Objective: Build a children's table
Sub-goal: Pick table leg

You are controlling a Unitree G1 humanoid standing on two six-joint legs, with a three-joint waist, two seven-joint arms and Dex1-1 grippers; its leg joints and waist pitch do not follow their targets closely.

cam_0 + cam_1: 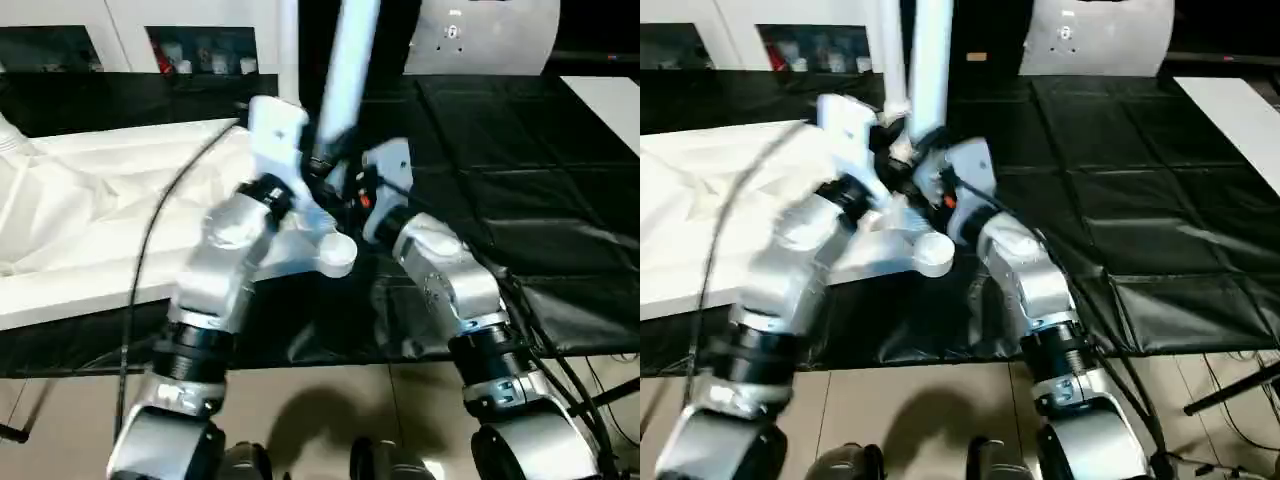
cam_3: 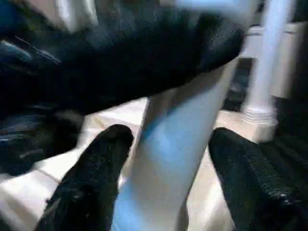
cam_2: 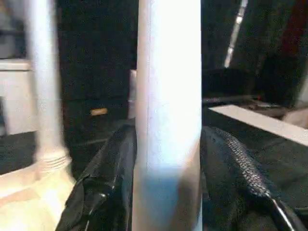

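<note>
Mid-frame, the left gripper (image 3: 168, 192) clamps the light, stiff, slippery leg (image 1: 345, 70) low; the right gripper (image 2: 168, 178) straddles it, slack.

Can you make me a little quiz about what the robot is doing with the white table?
1. True or false: the white tabletop lies on a black workbench.
2. How many white legs point upward?
3. What does the left gripper clamp? A a leg, B a cable, C nothing.
Key: 1 true. 2 three: the clamped leg and two others standing at corners of the tabletop. 3 A.
</note>
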